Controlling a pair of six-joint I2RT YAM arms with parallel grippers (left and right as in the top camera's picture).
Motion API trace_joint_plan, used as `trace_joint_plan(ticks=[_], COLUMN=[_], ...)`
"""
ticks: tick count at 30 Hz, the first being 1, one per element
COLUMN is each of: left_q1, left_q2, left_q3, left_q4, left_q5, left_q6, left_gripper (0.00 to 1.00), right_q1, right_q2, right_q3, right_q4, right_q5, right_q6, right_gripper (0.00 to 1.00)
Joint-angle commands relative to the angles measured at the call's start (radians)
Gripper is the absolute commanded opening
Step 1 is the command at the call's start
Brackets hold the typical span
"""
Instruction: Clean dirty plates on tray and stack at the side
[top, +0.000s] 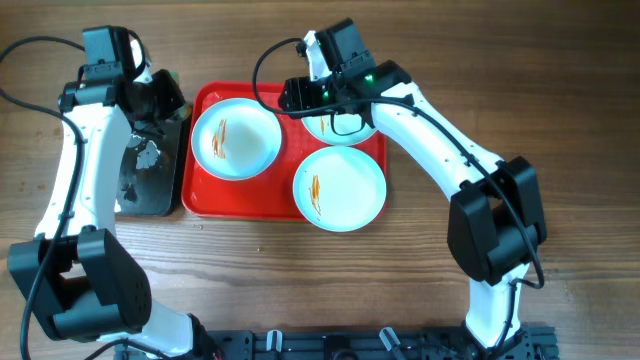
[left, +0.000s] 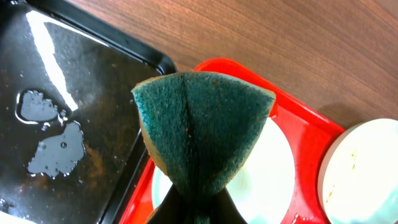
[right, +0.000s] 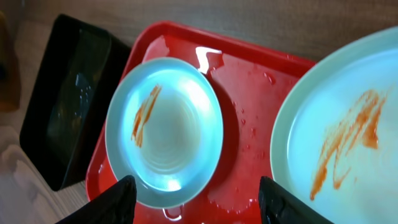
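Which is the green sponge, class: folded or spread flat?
Folded: the left claw pinches the sponge, creasing it down its middle.

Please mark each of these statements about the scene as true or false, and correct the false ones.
1. The left gripper holds a green sponge. True.
2. The three plates are stacked beside the red tray. False: they lie unstacked on it.
3. The black tray is dry. False: puddles lie on it.
4. The right gripper has its fingers apart. True.
5. The left plate bears an orange streak. True.
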Motion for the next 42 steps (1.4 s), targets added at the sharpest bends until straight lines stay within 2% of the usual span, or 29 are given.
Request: trace_joint_plan(ticks=[1, 5, 10, 17, 21, 25, 26, 30, 33, 37, 39, 42], left_q1=[-0.003, -0.003, -0.004, -0.004, -0.002, 0.006, 0.01, 0.028, 0.021, 0.021, 0.019, 0.019], left_q2=[-0.01, -0.01, -0.01, -0.01, -0.008, -0.008, -0.008, -0.008, -0.008, -0.008, -0.008, -0.008], left_q3=[0.013, 0.013, 0.013, 0.013, 0.013, 0.013, 0.013, 0.013, 0.013, 0.013, 0.012, 0.012], left_q4=[0.019, 0.01, 0.024, 0.077, 0.106, 0.202, 0.228, 0.245, 0.246, 0.257, 0.224, 0.155], left_q5=[-0.021, -0.021, -0.021, -0.022, -0.102, -0.198, -0.212, -0.196, -0.193, -0.153, -0.071, 0.014], left_q6=[-0.025, -0.026, -0.026, -0.026, -0.026, -0.022, -0.022, -0.134, -0.134, -0.126, -0.125, -0.053], left_gripper=[0.04, 0.04, 0.04, 0.04, 0.04, 0.04, 0.04, 0.04, 0.04, 0.04, 0.04, 0.04], right_q1=[-0.003, -0.003, -0.003, -0.005, -0.005, -0.012, -0.018, -0.021, -0.019, -0.019, -0.019, 0.0], right_q2=[0.03, 0.03, 0.03, 0.03, 0.03, 0.03, 0.03, 0.03, 0.03, 0.031, 0.031, 0.033], right_q3=[0.028, 0.039, 0.039, 0.039, 0.039, 0.039, 0.039, 0.039, 0.039, 0.039, 0.039, 0.039], right_q4=[-0.018, -0.028, -0.046, 0.014, 0.009, 0.068, 0.063, 0.005, -0.011, 0.0, 0.006, 0.0], right_q5=[-0.011, -0.083, -0.081, -0.07, -0.146, -0.123, -0.124, -0.225, -0.187, 0.102, 0.086, -0.003], right_q6=[0.01, 0.011, 0.01, 0.036, 0.047, 0.05, 0.1, 0.221, 0.188, 0.065, 0.064, 0.082], right_gripper=[0.64, 0.64, 0.64, 0.64, 0.72, 0.73, 0.74, 0.77, 0.77, 0.8, 0.8, 0.74])
